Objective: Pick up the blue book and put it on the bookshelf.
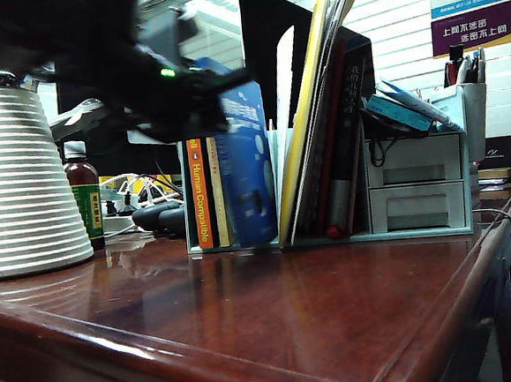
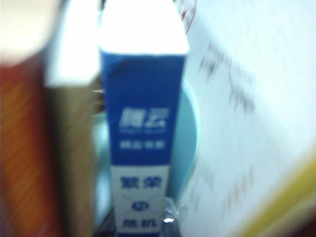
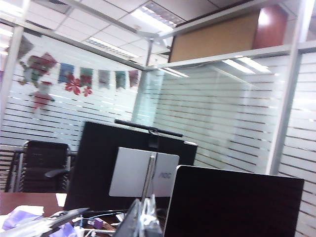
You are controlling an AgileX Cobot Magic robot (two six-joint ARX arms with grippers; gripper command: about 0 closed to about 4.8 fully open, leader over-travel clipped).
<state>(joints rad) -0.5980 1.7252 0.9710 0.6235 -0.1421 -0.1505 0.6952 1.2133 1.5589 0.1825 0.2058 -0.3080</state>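
Left gripper (image 1: 217, 101) sits at the top of the blue book (image 1: 247, 169) in the bookshelf (image 1: 278, 145).

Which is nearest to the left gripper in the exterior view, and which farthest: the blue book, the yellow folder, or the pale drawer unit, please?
From the left gripper, at the rack's left end:
1. Blue book, right at the gripper, in the rack's left slot.
2. Yellow folder, leaning mid-rack, to the right.
3. Pale drawer unit, far right end.

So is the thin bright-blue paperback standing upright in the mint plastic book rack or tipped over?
Upright: the bright-blue paperback stands in the mint rack beside the orange-spined book.
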